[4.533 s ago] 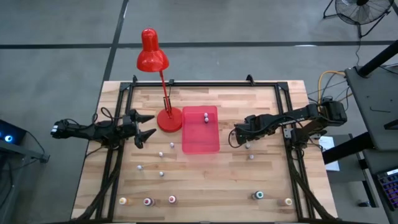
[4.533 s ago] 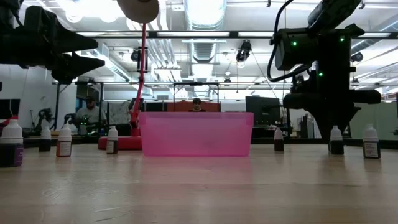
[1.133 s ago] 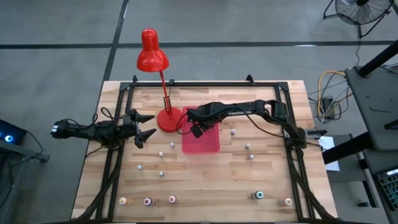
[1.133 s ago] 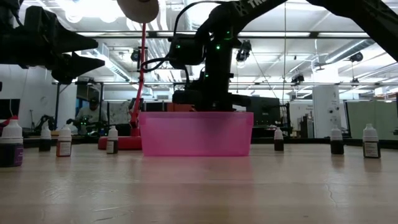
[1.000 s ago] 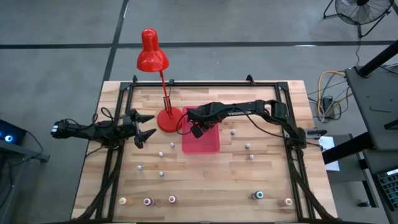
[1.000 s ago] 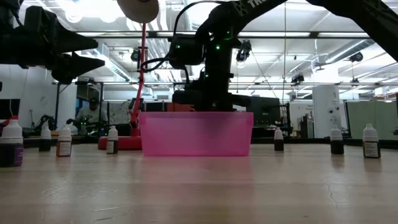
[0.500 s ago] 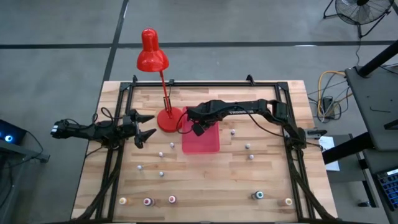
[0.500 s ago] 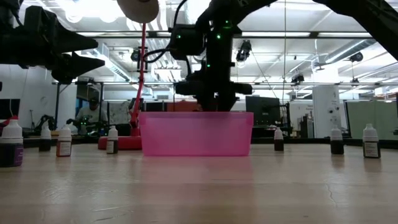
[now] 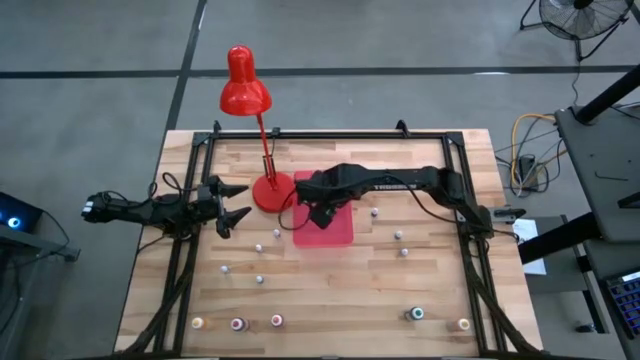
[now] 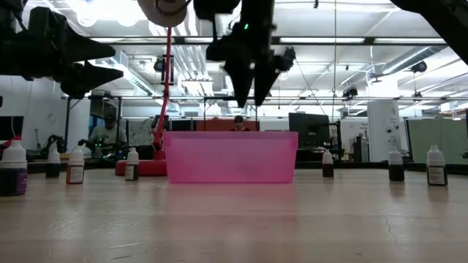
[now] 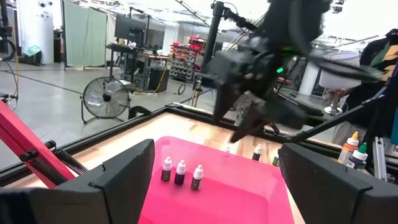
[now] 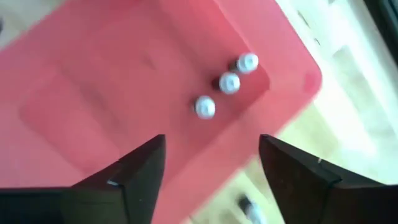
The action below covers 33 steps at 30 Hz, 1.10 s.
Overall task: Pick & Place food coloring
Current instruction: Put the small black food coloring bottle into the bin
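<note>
A workshop with ceiling lights and desks lies behind your wooden table (image 9: 330,290); a seated person (image 10: 238,123) shows far behind it. Near the table's middle stands a translucent pink tray (image 9: 338,228), and three food coloring bottles (image 11: 180,172) stand upright in a close row inside it, toward the end nearest the red lamp (image 9: 250,110). From the right wrist view you see their white caps (image 12: 227,83) from above, with nothing touching them.

Compared with a second ago, the right gripper (image 10: 250,93) has lifted: it was down at the tray's rim and now hangs clear above the tray, fingers pointing down. Its jaws have spread from nearly closed to parted, and they hold nothing. The right arm (image 9: 400,182) reaches in from the table's right side across to the tray, as before.

The other bottles stand scattered across the table: several between the tray and the left arm (image 9: 258,247), a few to the tray's right (image 9: 398,236), and a row along the near edge (image 9: 237,323).

The left gripper (image 9: 232,203) waits where it was, at the left side beside the lamp's base, jaws fully spread and empty.
</note>
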Each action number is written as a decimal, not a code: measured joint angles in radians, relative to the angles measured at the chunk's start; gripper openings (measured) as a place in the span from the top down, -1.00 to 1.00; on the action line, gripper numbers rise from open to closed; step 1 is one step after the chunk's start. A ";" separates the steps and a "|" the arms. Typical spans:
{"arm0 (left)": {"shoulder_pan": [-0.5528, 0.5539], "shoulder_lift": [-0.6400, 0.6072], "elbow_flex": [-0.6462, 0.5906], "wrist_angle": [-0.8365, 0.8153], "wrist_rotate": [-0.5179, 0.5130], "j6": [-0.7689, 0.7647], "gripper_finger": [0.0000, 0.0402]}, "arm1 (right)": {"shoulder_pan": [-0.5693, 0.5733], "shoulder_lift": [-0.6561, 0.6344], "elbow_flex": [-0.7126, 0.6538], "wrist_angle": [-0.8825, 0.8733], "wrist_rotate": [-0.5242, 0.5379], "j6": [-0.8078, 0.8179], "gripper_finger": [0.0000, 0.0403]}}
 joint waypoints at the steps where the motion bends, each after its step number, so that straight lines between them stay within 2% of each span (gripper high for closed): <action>1: 0.000 0.000 0.000 0.000 0.000 0.000 -0.56 | 0.013 -0.003 0.018 -0.040 0.000 0.000 -0.33; 7: 0.000 0.000 0.000 0.000 0.000 0.000 -0.56 | 0.088 -0.032 0.067 -0.196 -0.001 0.061 -0.57; 12: 0.001 0.000 0.000 0.000 0.000 0.000 -0.56 | 0.140 -0.105 -0.024 -0.166 -0.071 0.180 -0.71; 17: 0.001 0.001 0.000 0.000 0.000 0.000 -0.56 | 0.168 -0.204 -0.186 -0.081 -0.083 0.261 -0.79; 28: 0.001 0.005 0.000 0.000 0.000 0.000 -0.56 | 0.208 -0.449 -0.601 0.071 -0.110 0.490 -0.79; 33: 0.001 0.005 0.000 0.000 0.000 0.000 -0.56 | 0.208 -0.513 -0.769 0.120 -0.109 0.581 -0.79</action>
